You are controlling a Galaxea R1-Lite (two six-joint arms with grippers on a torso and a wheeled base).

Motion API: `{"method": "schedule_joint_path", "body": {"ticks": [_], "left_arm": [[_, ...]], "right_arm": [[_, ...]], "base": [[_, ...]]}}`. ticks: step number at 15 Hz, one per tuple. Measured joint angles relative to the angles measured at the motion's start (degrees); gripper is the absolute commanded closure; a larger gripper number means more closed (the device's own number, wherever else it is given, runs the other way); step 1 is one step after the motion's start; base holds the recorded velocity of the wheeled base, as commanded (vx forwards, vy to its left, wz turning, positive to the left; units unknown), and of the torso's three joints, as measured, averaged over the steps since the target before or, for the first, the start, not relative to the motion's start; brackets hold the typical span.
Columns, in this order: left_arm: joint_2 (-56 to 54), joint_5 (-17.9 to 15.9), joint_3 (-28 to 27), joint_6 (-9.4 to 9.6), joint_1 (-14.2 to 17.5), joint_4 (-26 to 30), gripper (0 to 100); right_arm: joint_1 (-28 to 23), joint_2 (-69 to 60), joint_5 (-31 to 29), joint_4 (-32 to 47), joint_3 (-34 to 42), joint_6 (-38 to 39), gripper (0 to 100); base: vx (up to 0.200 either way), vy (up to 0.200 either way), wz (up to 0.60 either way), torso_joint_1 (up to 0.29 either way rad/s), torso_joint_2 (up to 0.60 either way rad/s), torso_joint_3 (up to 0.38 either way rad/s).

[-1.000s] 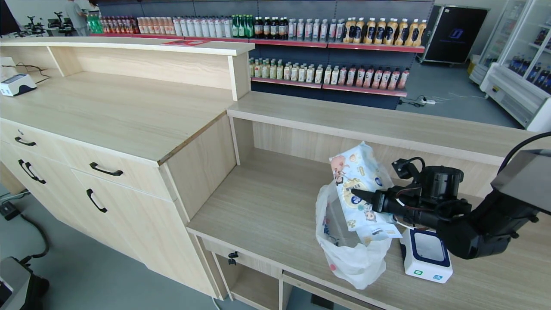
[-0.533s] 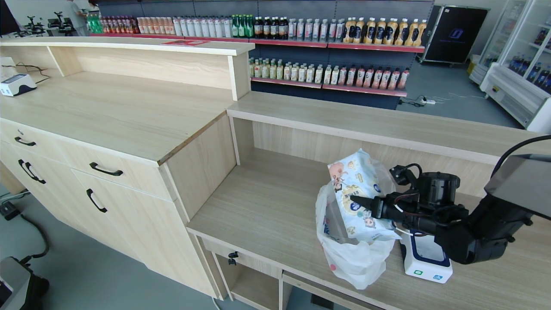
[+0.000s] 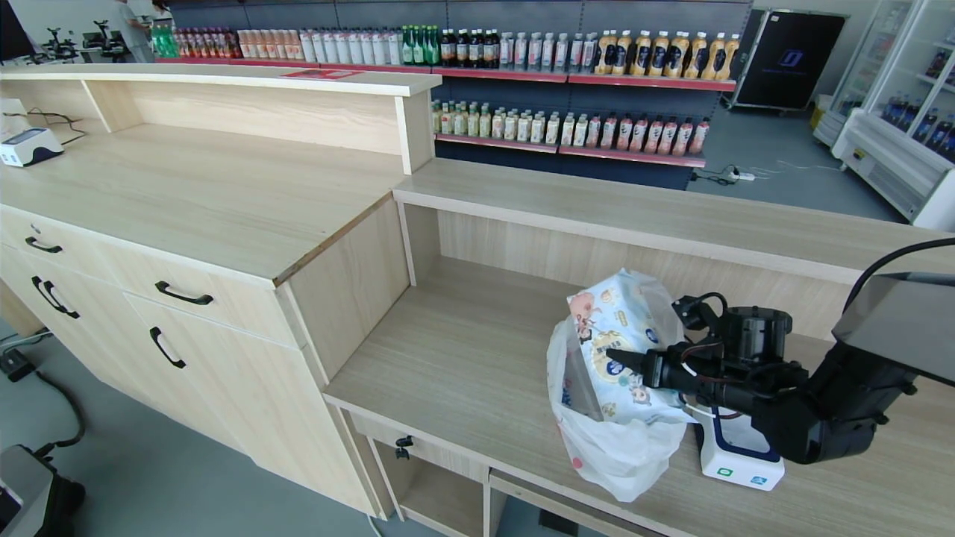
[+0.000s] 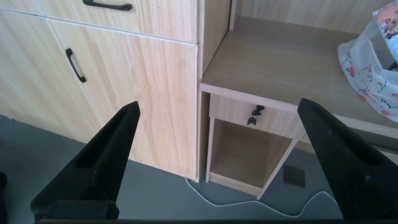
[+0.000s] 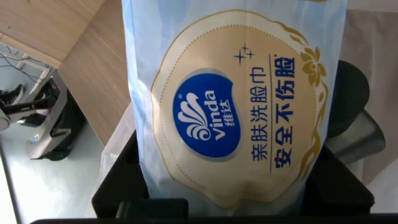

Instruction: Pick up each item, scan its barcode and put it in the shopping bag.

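Our left gripper point(image 4: 219, 104) hangs with its jaws spread wide, empty. One thin, crinkled plastic shopping bag point(image 3: 615, 451) stands on the wooden counter point(image 3: 462, 350). One soft cartoon-printed tissue pack point(image 3: 623, 321), clenched by our right gripper point(image 3: 613, 349), sits half inside it, lower than a second ago. One boxy white scanner point(image 3: 735, 459) stands just beside.

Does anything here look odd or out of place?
Nothing looks spilled or broken. The pack sticks out of the bag at a tilt, only partly inside, because the right gripper holds it.
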Motion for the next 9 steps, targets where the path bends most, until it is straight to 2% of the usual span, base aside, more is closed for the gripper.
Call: {"method": "schedule_joint_path", "body": {"ticks": [9], "left_arm": [[0.0, 0.0, 0.0, 0.0, 0.0, 0.0, 0]], "right_arm": [[0.0, 0.5, 0.2, 0.1, 0.6, -2.7, 100]], "base": [[0.0, 0.0, 0.0, 0.0, 0.0, 0.0]]}}
